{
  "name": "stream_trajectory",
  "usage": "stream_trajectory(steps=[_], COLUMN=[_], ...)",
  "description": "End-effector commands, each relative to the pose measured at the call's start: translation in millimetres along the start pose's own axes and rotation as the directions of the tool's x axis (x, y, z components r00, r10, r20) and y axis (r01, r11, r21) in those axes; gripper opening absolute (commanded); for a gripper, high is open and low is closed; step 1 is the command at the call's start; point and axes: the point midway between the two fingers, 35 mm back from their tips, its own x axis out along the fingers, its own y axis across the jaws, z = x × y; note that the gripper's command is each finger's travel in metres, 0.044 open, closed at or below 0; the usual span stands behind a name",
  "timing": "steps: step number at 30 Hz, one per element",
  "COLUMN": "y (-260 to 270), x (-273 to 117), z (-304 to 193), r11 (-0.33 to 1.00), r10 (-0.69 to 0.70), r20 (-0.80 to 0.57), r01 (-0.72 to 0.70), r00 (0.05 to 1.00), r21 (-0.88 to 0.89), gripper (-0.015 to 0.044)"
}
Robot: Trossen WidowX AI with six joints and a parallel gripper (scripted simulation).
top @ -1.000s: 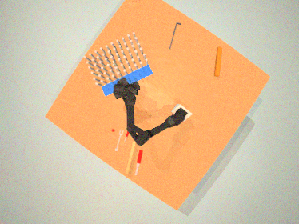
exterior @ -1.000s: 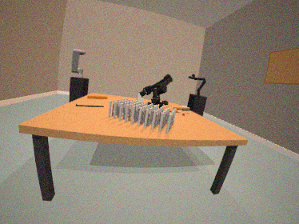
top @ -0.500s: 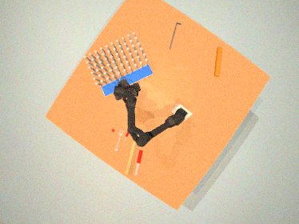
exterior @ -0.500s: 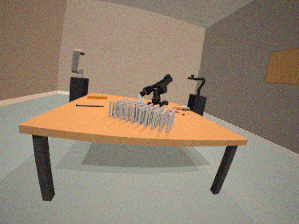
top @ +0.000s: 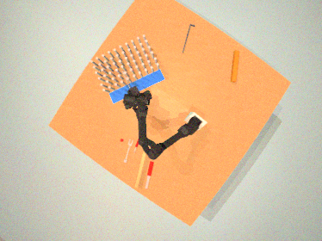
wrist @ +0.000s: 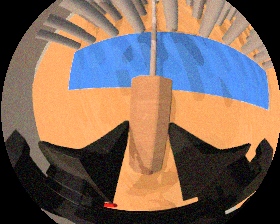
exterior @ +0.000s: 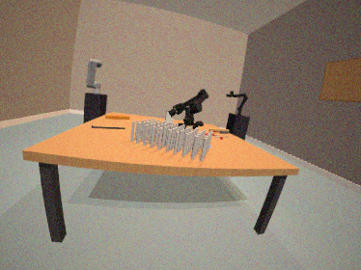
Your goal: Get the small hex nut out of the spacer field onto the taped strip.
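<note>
My gripper [wrist: 149,131] is shut on the wooden handle [wrist: 150,105] of a tool, seen in the wrist view. A thin metal rod [wrist: 153,55] runs from the handle over the blue taped strip [top: 148,80] [wrist: 100,67] and in among the nearest spacers; its far end is out of view. The standing metal spacers [top: 127,64] [exterior: 169,137] [wrist: 170,16] form a dense block behind the strip, and those in view stand. In the top view the gripper [top: 133,89] is at the strip's near edge. I cannot make out the hex nut.
A black hooked rod [top: 186,40] [exterior: 108,127] and an orange bar [top: 235,66] [exterior: 117,118] lie apart on the table. A wooden stick [top: 139,172], a red-and-white stick [top: 150,169], a pale forked piece [top: 127,152] and a small red piece [top: 121,140] lie near the arm's elbow.
</note>
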Motion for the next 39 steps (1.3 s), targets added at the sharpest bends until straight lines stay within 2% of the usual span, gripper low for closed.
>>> stream_trajectory(steps=[1,39], y=[0.0,-0.1], x=[-1.8,-8.5], z=[-3.6,-27.0], r11=[1.000,1.000], r10=[0.000,-0.001], r20=[0.002,0.000], r01=[0.000,0.001], r00=[1.000,1.000], r21=[0.005,0.006], gripper=[0.0000,0.0000])
